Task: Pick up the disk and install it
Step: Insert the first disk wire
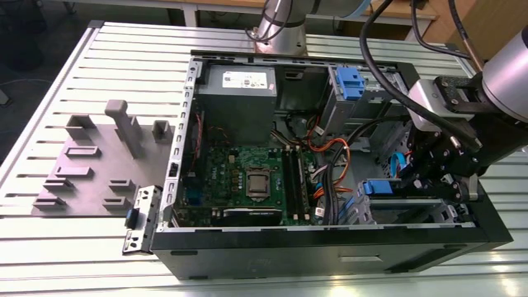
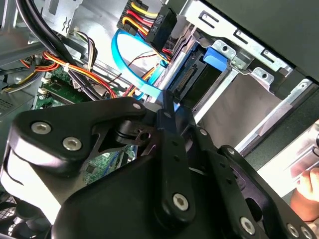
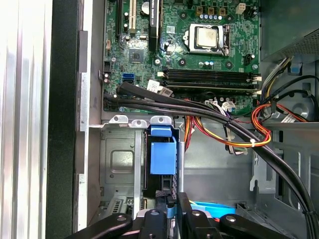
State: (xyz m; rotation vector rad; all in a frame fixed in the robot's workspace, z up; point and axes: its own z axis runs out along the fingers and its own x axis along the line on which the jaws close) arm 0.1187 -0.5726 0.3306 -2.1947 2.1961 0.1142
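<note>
Hiding disk: my tool (image 3: pixel 167 211) covers most of the disk (image 3: pixel 163 158) in the drive bay (image 3: pixel 117 159)
Tool grip: cannot tell

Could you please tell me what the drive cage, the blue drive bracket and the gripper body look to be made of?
Drive cage: bare sheet metal, dull grey, with stamped holes and folded edges. Blue drive bracket: probably moulded plastic, uniformly coloured, smooth with a soft sheen. Gripper body: black, matte, possibly anodised metal or plastic, joined by silver screws.

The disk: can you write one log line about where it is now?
disk: sitting in the drive cage of the open computer case | gripper: right at the disk's end | motherboard: uncovered
</note>
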